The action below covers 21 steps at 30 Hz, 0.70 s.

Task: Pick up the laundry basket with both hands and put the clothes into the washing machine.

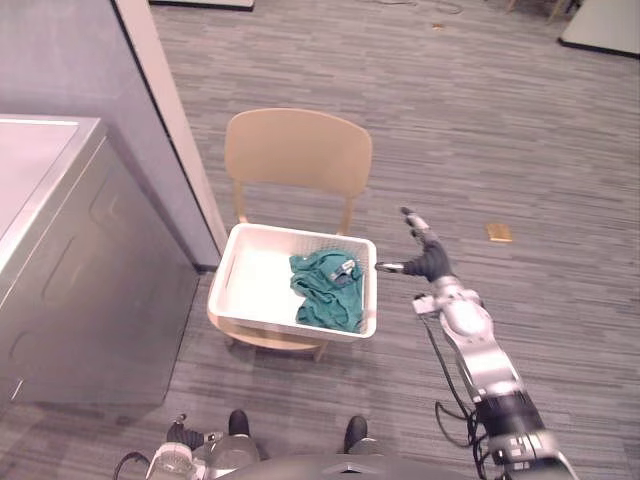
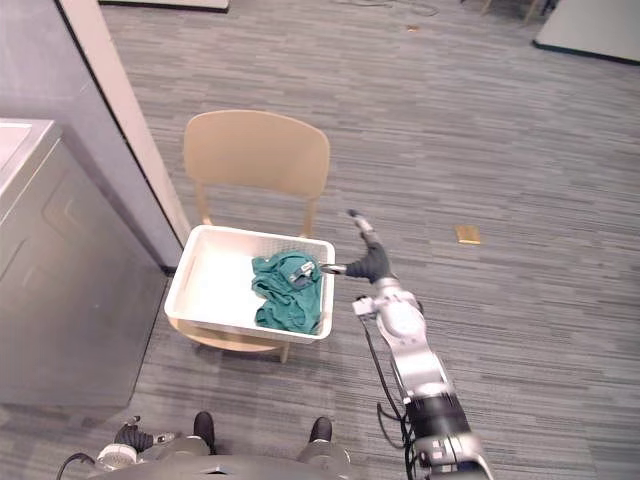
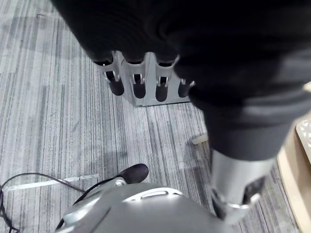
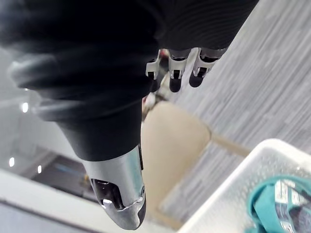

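A white laundry basket (image 1: pixel 290 233) rests on the seat of a light wooden chair (image 1: pixel 297 150). A teal cloth (image 1: pixel 325 290) lies crumpled in the basket's right half, and the left half is bare. My right hand (image 1: pixel 432 262) hovers just beside the basket's right rim, open, with straight fingers pointing away and the thumb reaching toward the rim without touching it. In the right wrist view the basket's corner (image 4: pixel 243 184) and the cloth (image 4: pixel 272 204) show past that hand. My left hand (image 1: pixel 172 458) hangs low by my side with relaxed fingers (image 3: pixel 141 82), far from the basket. The grey washing machine (image 1: pixel 60 250) stands at the left.
A grey partition with a pale edge post (image 1: pixel 175 120) stands between the washing machine and the chair. A small tan object (image 1: pixel 499 232) lies on the grey carpet to the right of my right hand. Open carpet stretches to the right and beyond the chair.
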{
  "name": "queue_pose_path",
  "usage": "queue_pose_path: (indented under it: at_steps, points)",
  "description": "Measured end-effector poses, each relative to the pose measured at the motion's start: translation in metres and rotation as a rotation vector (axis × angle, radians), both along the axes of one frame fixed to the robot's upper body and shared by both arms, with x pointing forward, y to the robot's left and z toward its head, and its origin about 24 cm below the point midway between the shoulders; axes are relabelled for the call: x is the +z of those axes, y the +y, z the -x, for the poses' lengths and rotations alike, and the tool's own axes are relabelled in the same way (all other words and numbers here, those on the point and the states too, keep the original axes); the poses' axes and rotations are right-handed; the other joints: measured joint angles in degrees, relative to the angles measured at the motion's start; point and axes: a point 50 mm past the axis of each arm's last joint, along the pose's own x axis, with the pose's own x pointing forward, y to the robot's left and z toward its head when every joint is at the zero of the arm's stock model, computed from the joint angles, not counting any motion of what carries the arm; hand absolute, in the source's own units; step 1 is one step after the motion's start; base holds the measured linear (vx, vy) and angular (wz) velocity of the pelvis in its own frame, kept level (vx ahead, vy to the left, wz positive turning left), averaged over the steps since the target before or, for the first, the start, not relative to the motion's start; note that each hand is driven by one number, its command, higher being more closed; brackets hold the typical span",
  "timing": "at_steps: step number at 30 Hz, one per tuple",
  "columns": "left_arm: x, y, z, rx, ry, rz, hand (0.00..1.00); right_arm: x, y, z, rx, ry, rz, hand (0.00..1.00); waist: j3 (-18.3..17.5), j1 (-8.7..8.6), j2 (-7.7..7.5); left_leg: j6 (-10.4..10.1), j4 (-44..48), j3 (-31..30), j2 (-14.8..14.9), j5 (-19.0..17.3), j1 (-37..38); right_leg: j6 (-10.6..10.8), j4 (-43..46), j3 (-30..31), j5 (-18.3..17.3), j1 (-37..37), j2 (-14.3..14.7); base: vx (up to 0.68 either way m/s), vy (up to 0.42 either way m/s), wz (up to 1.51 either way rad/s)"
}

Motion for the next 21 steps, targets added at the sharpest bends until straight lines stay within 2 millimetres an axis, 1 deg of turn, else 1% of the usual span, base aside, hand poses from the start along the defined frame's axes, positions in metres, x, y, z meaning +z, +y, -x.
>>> queue_pose_path:
  at_steps: [1, 2, 3, 4, 5, 6, 7, 8, 9, 10, 11, 12, 13, 14, 16, 18, 21]
  points:
    - [0.002, 0.0, -0.006, -0.01, -0.02, -0.005, 0.0, 0.005, 0.016, -0.01, 0.093, -0.012, 0.139, 0.0, 0.7, 0.54, -0.2, 0.2, 0.0, -0.1, 0.0, 0.5, -1.5, -0.2, 0.1, 0.0, 0.5, -1.6, 0.0, -0.1, 0.015, 0.03]
    - [0.003, 0.001, -0.01, -0.017, -0.033, -0.009, 0.0, 0.01, 0.023, -0.015, 0.145, -0.032, 0.229, 0.0, 1.4, 0.71, -0.3, 0.1, 0.0, -0.3, 0.0, 0.8, -2.3, -0.3, 0.2, -0.1, 0.7, -2.2, 0.0, -0.13, 0.011, 0.14]
    - [0.006, 0.001, -0.018, -0.024, -0.057, -0.016, 0.0, 0.017, 0.035, -0.02, 0.248, -0.06, 0.398, 0.0, 3.2, 0.83, -0.4, 0.2, 0.0, -1.1, 0.0, 1.4, -3.4, -0.4, 0.3, -0.8, 1.0, -2.8, 0.0, -0.09, 0.001, 0.26]
    - [0.008, 0.002, -0.024, -0.027, -0.076, -0.02, 0.0, 0.02, 0.04, -0.023, 0.309, -0.084, 0.519, 0.0, 4.3, 1.08, -0.62, 0.2, 0.0, -1.8, 0.0, 1.8, -4.1, -0.5, 0.4, -1.4, 1.1, -3.2, 0.0, -0.11, -0.002, 0.36]
    - [0.011, 0.003, -0.029, -0.034, -0.093, -0.025, 0.0, 0.02, 0.041, -0.025, 0.358, -0.087, 0.643, 0.0, 5.8, 1.99, -0.93, 0.2, 0.1, -2.7, 0.0, 2.1, -4.7, -0.5, 0.5, -2.2, 1.2, -3.2, 0.0, -0.08, -0.003, 0.35]
    - [0.012, 0.004, -0.033, -0.042, -0.102, -0.031, 0.0, 0.017, 0.038, -0.027, 0.381, -0.082, 0.726, 0.0, 6.5, 2.46, -1.17, 0.3, 0.1, -3.2, 0.0, 2.3, -5.3, -0.5, 0.6, -2.8, 1.2, -3.4, 0.0, -0.09, -0.002, 0.28]
    - [0.014, 0.006, -0.035, -0.051, -0.11, -0.042, 0.0, 0.012, 0.035, -0.029, 0.412, -0.075, 0.849, 0.0, 7.0, 3.34, -1.76, 0.2, 0.1, -3.6, 0.0, 2.5, -6.4, -0.6, 0.8, -2.9, 1.2, -4.5, 0.0, -0.06, 0.002, 0.17]
    - [0.014, 0.007, -0.036, -0.054, -0.116, -0.046, 0.0, 0.012, 0.032, -0.031, 0.423, -0.073, 0.909, 0.0, 7.4, 3.71, -2.01, 0.2, 0.2, -3.8, 0.0, 2.7, -7.0, -0.7, 0.9, -3.0, 1.3, -5.0, 0.0, -0.06, 0.006, 0.18]
    - [0.017, 0.009, -0.039, -0.055, -0.13, -0.057, 0.0, 0.012, 0.024, -0.034, 0.423, -0.068, 1.0, 0.0, 8.8, 3.84, -2.36, 0.4, 0.4, -4.5, -0.2, 3.0, -7.9, -0.8, 0.9, -3.8, 1.4, -5.2, -0.1, -0.04, 0.005, 0.24]
    - [0.018, 0.01, -0.042, -0.057, -0.142, -0.066, 0.0, 0.011, 0.017, -0.037, 0.413, -0.052, 1.055, 0.0, 9.9, 3.98, -2.56, 0.4, 0.9, -5.1, -0.3, 3.1, -8.5, -0.8, 1.0, -4.3, 1.4, -5.3, -0.3, -0.06, 0.012, 0.28]
    - [0.02, 0.011, -0.044, -0.068, -0.15, -0.079, 0.0, 0.01, 0.006, -0.04, 0.386, -0.033, 1.112, 0.0, 11.0, 4.62, -2.73, 0.4, 1.2, -5.4, -0.3, 3.1, -9.1, -0.9, 1.0, -4.5, 1.5, -5.6, -0.3, -0.05, 0.013, 0.16]
    - [0.02, 0.011, -0.044, -0.071, -0.153, -0.082, 0.0, 0.009, 0.001, -0.041, 0.373, -0.022, 1.135, 0.0, 11.3, 4.94, -2.81, 0.4, 1.5, -5.5, -0.3, 3.1, -9.7, -0.9, 1.1, -4.6, 1.5, -5.9, -0.3, -0.05, 0.015, 0.1]
    - [0.021, 0.011, -0.046, -0.07, -0.161, -0.091, 0.0, 0.011, -0.008, -0.043, 0.351, -0.017, 1.194, 0.0, 11.7, 5.27, -2.81, 0.5, 2.2, -5.9, -0.3, 3.0, -11.1, -1.0, 1.3, -4.9, 1.6, -6.9, -0.3, -0.04, 0.007, 0.1]
    - [0.022, 0.011, -0.048, -0.07, -0.168, -0.097, 0.0, 0.017, -0.014, -0.047, 0.326, -0.022, 1.231, 0.0, 13.0, 5.36, -2.78, 0.5, 2.6, -6.2, -0.3, 3.1, -11.6, -1.1, 1.5, -5.2, 1.6, -7.1, -0.3, -0.05, 0.005, 0.11]
    - [0.023, 0.01, -0.051, -0.077, -0.175, -0.1, 0.0, 0.023, -0.019, -0.052, 0.286, -0.034, 1.266, 0.0, 14.4, 5.37, -2.73, 0.6, 3.3, -6.5, -0.2, 3.0, -12.3, -1.2, 1.6, -5.5, 1.7, -7.3, -0.3, -0.05, 0.003, 0.09]
    - [0.024, 0.009, -0.054, -0.081, -0.187, -0.11, 0.0, 0.025, -0.025, -0.054, 0.244, -0.039, 1.261, 0.0, 14.8, 5.63, -2.77, 0.7, 3.9, -6.9, -0.2, 2.9, -13.7, -1.2, 1.8, -5.7, 1.7, -8.3, -0.3, -0.05, 0.005, 0.05]
    - [0.03, 0.006, -0.064, -0.093, -0.228, -0.125, 0.0, 0.037, -0.03, -0.058, 0.164, -0.09, 1.249, 0.0, 15.8, 6.51, -2.66, 0.6, 4.7, -7.2, -0.1, 3.0, -15.8, -1.6, 2.0, -5.7, 2.1, -10.1, -0.2, -0.05, 0.005, 0.01]
